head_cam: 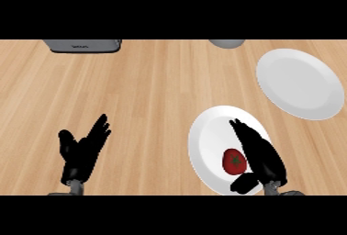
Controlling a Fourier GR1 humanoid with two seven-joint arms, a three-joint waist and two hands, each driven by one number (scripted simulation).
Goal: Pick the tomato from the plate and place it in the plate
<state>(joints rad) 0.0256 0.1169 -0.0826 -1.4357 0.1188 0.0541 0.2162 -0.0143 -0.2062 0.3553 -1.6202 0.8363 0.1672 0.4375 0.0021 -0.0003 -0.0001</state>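
Note:
A red tomato [233, 161] with a dark green stem spot lies on the near white plate [211, 137], toward its lower right. My right hand [261, 156] rests over that plate just right of the tomato, fingers straight and pointing up-left, thumb curving below the tomato; it is open and not closed round the fruit. A second white plate [298, 83] lies bare at the upper right. My left hand [82, 151] is open at the lower left, fingers up, resting above the wooden counter.
A grey appliance [82, 45] sits at the counter's far edge, upper left. A grey rounded object [227, 43] shows at the top edge near the far plate. Bare wooden counter [149, 92] spans the middle.

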